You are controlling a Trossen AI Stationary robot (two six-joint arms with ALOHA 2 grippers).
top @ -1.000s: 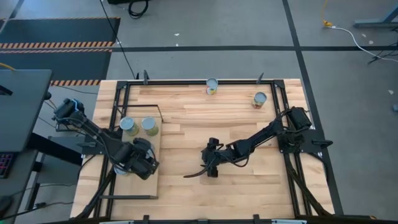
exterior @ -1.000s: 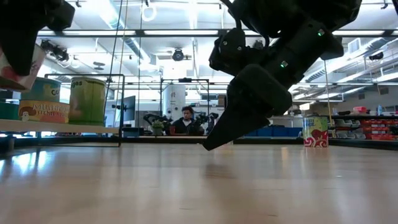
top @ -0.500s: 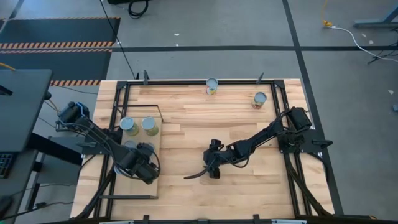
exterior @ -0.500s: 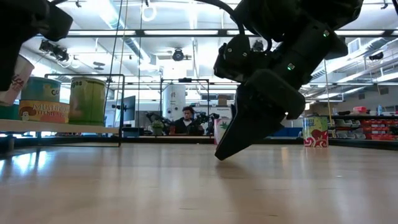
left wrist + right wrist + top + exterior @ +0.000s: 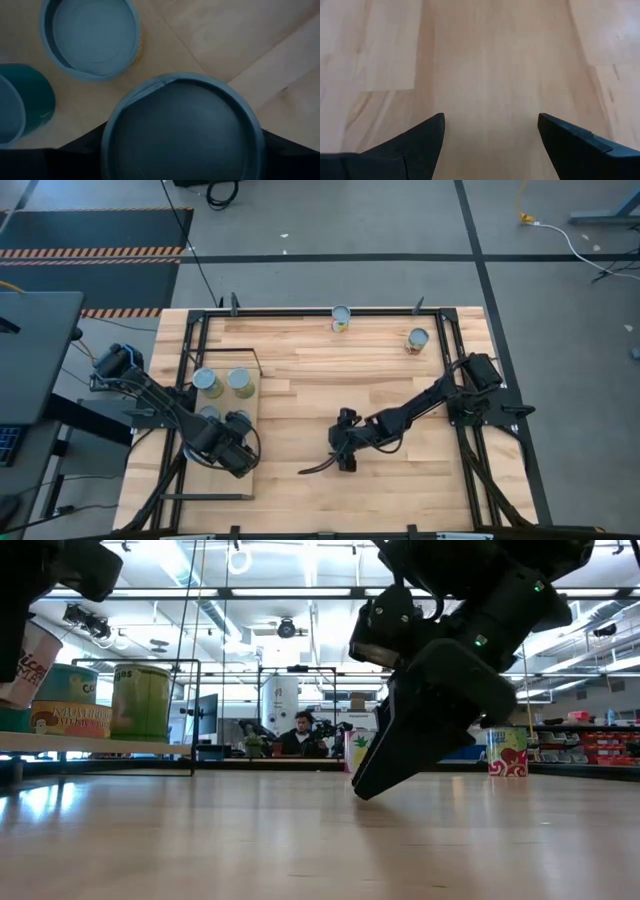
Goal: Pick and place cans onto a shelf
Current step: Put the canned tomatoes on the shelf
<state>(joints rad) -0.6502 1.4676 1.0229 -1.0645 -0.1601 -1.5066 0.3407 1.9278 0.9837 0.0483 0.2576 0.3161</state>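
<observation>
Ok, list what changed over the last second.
The left gripper, jaws shut on a can, slid a little toward the table's near edge over the shelf. The right gripper, jaws open and empty, crept the same way just above the tabletop. The two shelf cans and the two far-edge cans stayed put.

Planked wooden tabletop (image 5: 330, 380) carried black frame rails (image 5: 320, 311) along its edges. Pale shelf (image 5: 232, 480) lay flat at its left side, under left arm. Two cans (image 5: 224, 383) stood side by side on shelf's far part; third can (image 5: 209, 414) sat just nearer, mostly hidden by arm. Two more cans stood on tabletop's far edge: one (image 5: 340, 319) mid-edge, one (image 5: 417, 340) toward right.
</observation>
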